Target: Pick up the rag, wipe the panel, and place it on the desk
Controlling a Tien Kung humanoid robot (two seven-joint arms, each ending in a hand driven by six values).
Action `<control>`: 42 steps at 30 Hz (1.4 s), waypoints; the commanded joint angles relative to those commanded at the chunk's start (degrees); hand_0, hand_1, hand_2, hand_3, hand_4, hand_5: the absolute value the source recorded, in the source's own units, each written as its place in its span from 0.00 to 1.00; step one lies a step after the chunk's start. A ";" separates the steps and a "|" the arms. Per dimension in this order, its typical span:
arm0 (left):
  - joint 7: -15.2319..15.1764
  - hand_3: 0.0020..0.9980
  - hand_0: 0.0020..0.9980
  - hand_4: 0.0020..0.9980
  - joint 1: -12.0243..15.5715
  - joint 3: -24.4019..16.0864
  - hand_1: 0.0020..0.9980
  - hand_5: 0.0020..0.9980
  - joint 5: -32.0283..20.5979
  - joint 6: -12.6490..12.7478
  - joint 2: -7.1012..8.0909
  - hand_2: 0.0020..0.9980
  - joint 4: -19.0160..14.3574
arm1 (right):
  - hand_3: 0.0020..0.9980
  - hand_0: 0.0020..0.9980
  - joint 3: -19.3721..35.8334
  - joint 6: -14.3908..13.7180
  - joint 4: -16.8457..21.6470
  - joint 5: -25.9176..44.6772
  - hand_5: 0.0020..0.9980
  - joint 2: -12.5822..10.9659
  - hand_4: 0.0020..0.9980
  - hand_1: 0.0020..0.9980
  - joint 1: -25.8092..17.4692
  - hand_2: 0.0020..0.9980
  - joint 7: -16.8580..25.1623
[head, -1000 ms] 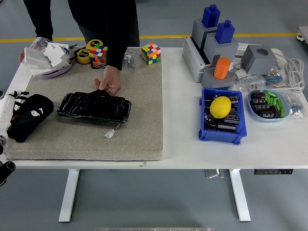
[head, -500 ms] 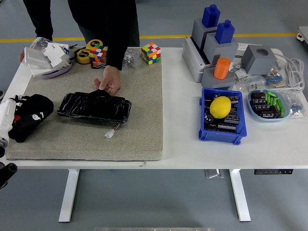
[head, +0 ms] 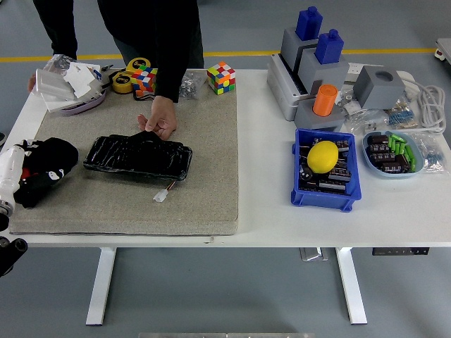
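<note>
Black rag (head: 44, 171) sits at the left edge of the grey mat (head: 204, 183), left of the black panel (head: 138, 156) and apart from it. Left hand (head: 27, 167) is at the rag's left side, dark fingers (head: 28, 151) lying against the cloth; can't tell if they're clamped on it or just resting. Person's hand (head: 161, 118) presses the panel's far edge. White connector (head: 162, 195) lies just near of the panel. Right hand out of view
</note>
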 joint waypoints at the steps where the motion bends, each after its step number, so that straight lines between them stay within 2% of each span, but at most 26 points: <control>1: -0.01 0.77 0.41 1.00 -0.02 0.08 0.63 0.37 -0.07 -0.01 0.00 0.74 -0.02 | 0.61 0.72 0.01 -0.01 0.00 0.01 0.60 0.00 1.00 0.62 0.00 0.67 0.01; 4: 0.10 0.77 0.41 1.00 -0.09 0.38 0.63 0.37 -0.26 -0.11 -0.08 0.74 0.22 | 0.61 0.72 0.06 -0.07 0.03 0.05 0.60 -0.04 1.00 0.62 -0.01 0.67 0.06; 5: -0.07 0.77 0.39 1.00 -0.07 0.46 0.61 0.33 -0.43 -0.01 -0.14 0.72 0.30 | 0.61 0.72 0.06 -0.09 0.01 0.06 0.60 -0.05 1.00 0.62 0.00 0.67 0.06; 10: -0.06 0.77 0.39 1.00 -0.13 0.75 0.61 0.33 -0.71 0.19 -0.35 0.72 0.63 | 0.61 0.72 0.13 -0.14 0.01 0.07 0.60 -0.12 1.00 0.62 0.01 0.67 0.08; 11: -0.02 0.77 0.36 1.00 -0.14 0.67 0.56 0.30 -0.70 0.32 -0.44 0.68 0.72 | 0.61 0.72 0.15 -0.15 0.03 0.07 0.60 -0.12 1.00 0.62 0.02 0.67 0.09; 16: -0.25 0.77 0.36 1.00 -0.03 0.50 0.56 0.30 -0.99 0.78 -0.43 0.68 0.55 | 0.61 0.72 0.06 -0.16 0.03 0.00 0.60 -0.10 1.00 0.62 -0.06 0.67 0.08; 17: -0.39 0.71 0.33 0.94 0.01 0.45 0.47 0.25 -1.13 0.94 -0.39 0.53 0.47 | 0.61 0.71 0.04 -0.17 0.02 0.04 0.60 -0.10 1.00 0.62 -0.10 0.67 0.08; 22: -0.57 0.71 0.33 0.94 0.13 0.29 0.47 0.25 -1.52 1.36 -0.29 0.53 0.17 | 0.61 0.71 -0.08 -0.21 0.02 -0.03 0.60 -0.18 1.00 0.62 -0.19 0.67 0.06; 23: -0.70 0.64 0.31 0.86 0.13 0.34 0.40 0.19 -1.62 1.49 -0.27 0.49 0.14 | 0.61 0.72 -0.03 -0.23 0.05 -0.02 0.60 -0.17 1.00 0.62 -0.22 0.67 0.10; 40: 0.91 0.63 0.29 0.86 0.05 1.10 0.39 0.13 0.12 2.05 -0.45 0.48 0.57 | 0.61 0.72 0.42 -0.43 0.04 0.00 0.60 -0.22 1.00 0.62 -0.52 0.67 0.26; 41: 0.90 0.58 0.26 0.83 0.06 0.96 0.33 0.10 0.20 2.20 -0.47 0.47 0.62 | 0.61 0.71 0.43 -0.45 0.04 0.03 0.60 -0.19 1.00 0.62 -0.51 0.67 0.30; 42: 0.89 0.58 0.26 0.83 0.06 0.92 0.33 0.10 0.23 2.25 -0.48 0.47 0.63 | 0.61 0.71 0.43 -0.46 0.04 0.05 0.60 -0.19 1.00 0.62 -0.50 0.67 0.31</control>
